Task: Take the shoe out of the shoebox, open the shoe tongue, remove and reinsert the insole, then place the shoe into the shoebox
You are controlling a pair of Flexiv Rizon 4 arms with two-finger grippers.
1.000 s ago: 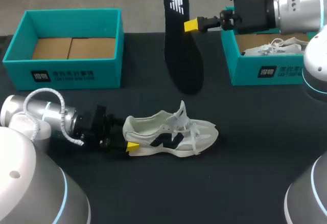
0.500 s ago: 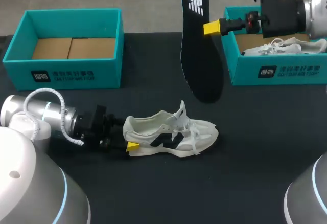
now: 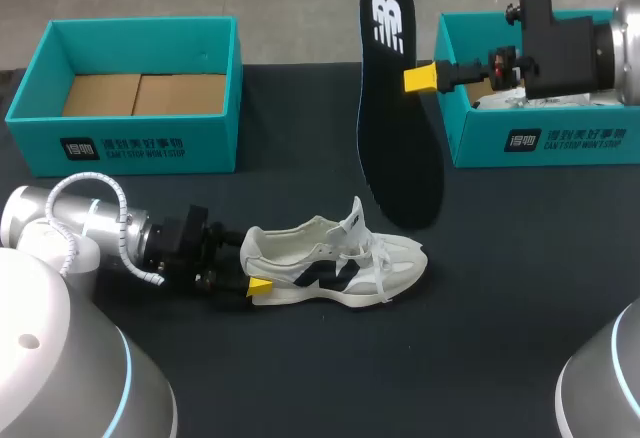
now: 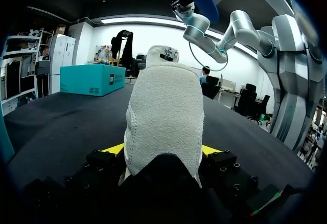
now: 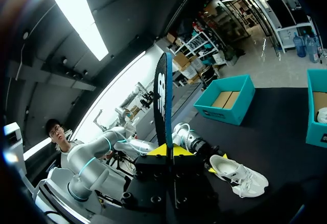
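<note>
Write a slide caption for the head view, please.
Right jaws hold a black foam insole aloft; left jaws clamp the white mesh sneaker's heel.

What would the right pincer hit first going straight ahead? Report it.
Only the insole the right pincer grips. Past it the line seems to run above the table, clear of shoe and left box, though depth is unclear.

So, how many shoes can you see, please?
2. One white sneaker lies on the table, its heel in the left end effector; a second sneaker lies in the right-hand shoebox, partly hidden by the right arm.
</note>
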